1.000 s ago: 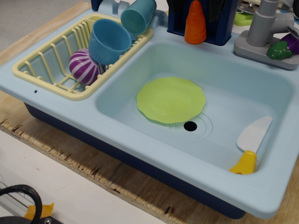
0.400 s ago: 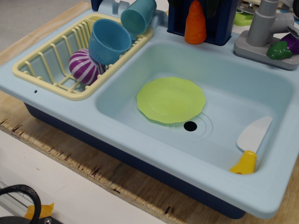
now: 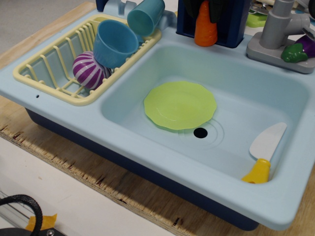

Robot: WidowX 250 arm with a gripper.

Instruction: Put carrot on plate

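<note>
The orange carrot [image 3: 205, 30] stands upright on the back ledge of the sink, against a dark blue block [image 3: 231, 24]. My gripper [image 3: 206, 9] is at the top edge of the view, right over the carrot. Its black fingers [image 3: 217, 11] sit on either side of the carrot's top and hide the tip. The frame cuts off most of the gripper, so I cannot tell whether the fingers press on the carrot. The lime-green plate [image 3: 180, 104] lies flat in the sink basin, below and in front of the carrot.
A toy knife [image 3: 264, 152] with a yellow handle lies in the basin's right corner, well to the right of the drain hole [image 3: 200, 132]. A yellow dish rack [image 3: 59, 73] at the left holds blue cups [image 3: 114, 43] and a purple striped ball [image 3: 89, 69]. A grey faucet [image 3: 278, 29] stands at the back right.
The black fingers have come down over the carrot and moved closer together; the carrot's tip, visible before, is now covered. Nothing else has moved.
</note>
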